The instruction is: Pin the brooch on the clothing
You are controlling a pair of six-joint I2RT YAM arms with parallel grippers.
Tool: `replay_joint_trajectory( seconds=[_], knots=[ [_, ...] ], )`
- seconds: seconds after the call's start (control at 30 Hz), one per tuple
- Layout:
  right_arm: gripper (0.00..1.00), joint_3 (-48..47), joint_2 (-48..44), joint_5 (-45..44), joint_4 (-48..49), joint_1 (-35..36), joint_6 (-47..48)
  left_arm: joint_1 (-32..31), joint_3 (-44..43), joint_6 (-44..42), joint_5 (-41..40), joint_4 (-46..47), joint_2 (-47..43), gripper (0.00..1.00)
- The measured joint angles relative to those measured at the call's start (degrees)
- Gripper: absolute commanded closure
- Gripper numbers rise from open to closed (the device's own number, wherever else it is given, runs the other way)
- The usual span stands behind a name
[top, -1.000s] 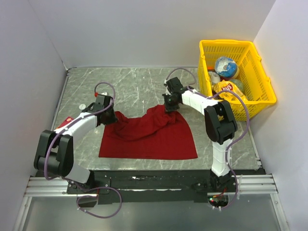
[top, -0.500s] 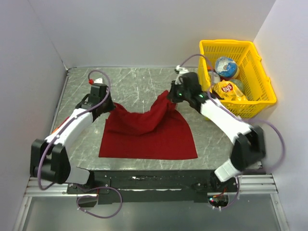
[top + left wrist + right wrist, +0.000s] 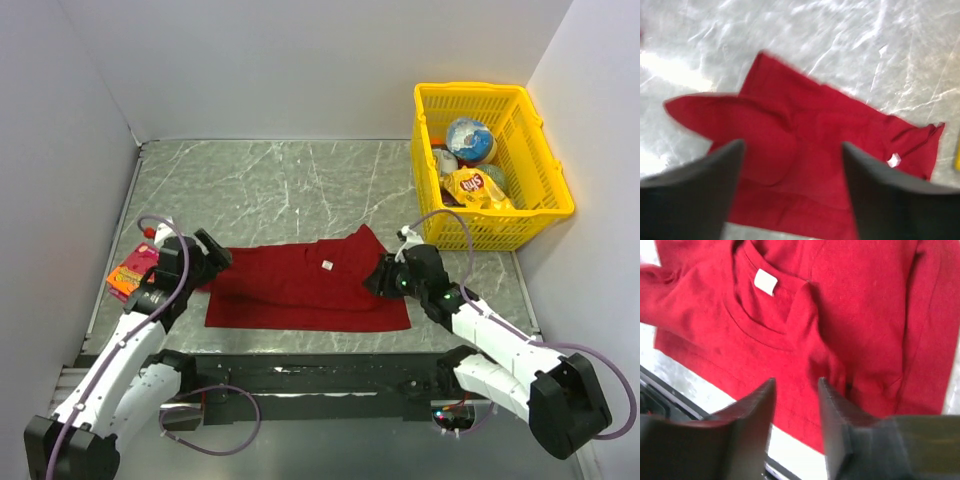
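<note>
The clothing (image 3: 300, 285), a dark-red T-shirt, lies spread on the grey table with its white neck label (image 3: 326, 265) facing up. My left gripper (image 3: 210, 258) hovers at the shirt's left edge. In the left wrist view it (image 3: 792, 145) stands wide open over the red cloth (image 3: 810, 130) with nothing between its fingers. My right gripper (image 3: 376, 280) is at the shirt's right edge. In the right wrist view it (image 3: 796, 381) is open above the cloth (image 3: 850, 305) near the collar, holding nothing. The brooch does not show in any view.
An orange-and-pink flat packet (image 3: 130, 270) lies left of the shirt beside my left arm. A yellow basket (image 3: 545, 190) with several items stands at the back right. White walls close the table on the left, back and right.
Both grippers have moved toward the near edge and are opening, having let go of the shirt. The shirt, lifted at its top corners before, now lies flat.
</note>
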State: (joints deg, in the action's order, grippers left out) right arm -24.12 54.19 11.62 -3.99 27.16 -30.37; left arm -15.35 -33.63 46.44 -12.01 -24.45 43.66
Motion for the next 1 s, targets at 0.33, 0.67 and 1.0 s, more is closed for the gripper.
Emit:
replay_joint_trajectory(
  seconds=[0.33, 0.67, 1.0],
  knots=[
    [0.4, -15.7, 5.9, -7.1, -6.8, 0.1, 3.3, 2.3, -3.7, 3.0, -2.8, -3.1, 10.7, 0.01],
    [0.43, -33.4, 28.9, -6.5, -11.0, -8.9, 7.5, 13.4, -7.1, 0.1, 2.4, -2.4, 25.9, 0.31],
    [0.45, -33.9, 34.5, -1.6, -15.8, -9.6, 7.9, 14.7, -3.4, -2.0, 7.3, 0.9, 30.9, 0.99]
  ],
)
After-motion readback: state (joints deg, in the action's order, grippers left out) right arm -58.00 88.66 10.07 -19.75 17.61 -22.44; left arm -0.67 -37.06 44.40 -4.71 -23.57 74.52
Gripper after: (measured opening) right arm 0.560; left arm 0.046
